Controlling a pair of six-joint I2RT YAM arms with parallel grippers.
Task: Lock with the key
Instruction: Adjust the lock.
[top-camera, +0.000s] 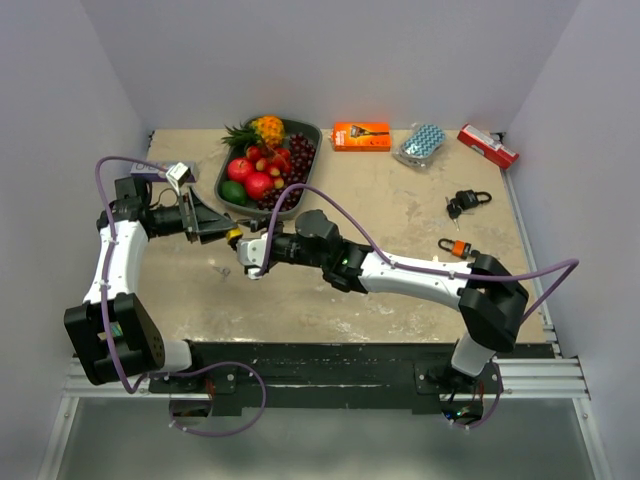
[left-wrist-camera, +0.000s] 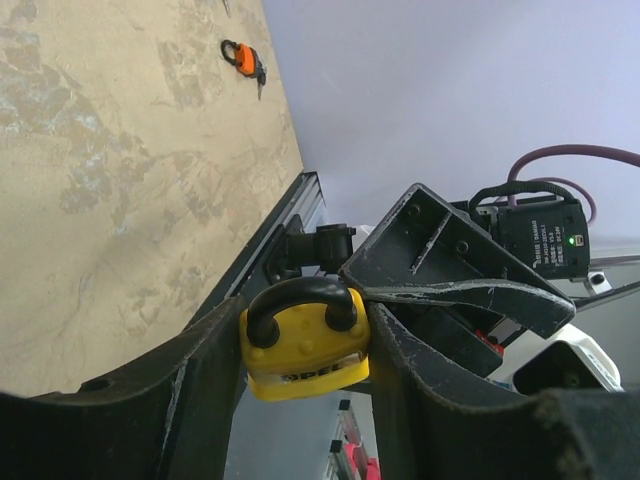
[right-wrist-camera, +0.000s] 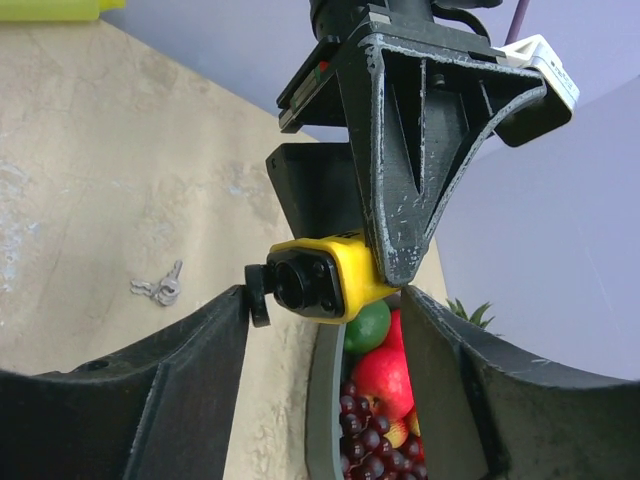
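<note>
Above your table (top-camera: 400, 290), L gripper (left-wrist-camera: 308, 330) clamps the yellow padlock (right-wrist-camera: 325, 275) in mid-air. R gripper (right-wrist-camera: 325, 305) has its fingers apart, flanking the lock's body — small keys (right-wrist-camera: 160, 290) lie on the table nearby.

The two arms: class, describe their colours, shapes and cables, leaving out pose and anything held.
The left arm and right arm have white links between black joint housings, and a purple cable loops along each. The left claw and right claw are black, with ribbed triangular fingers scuffed pale at the edges.
</note>
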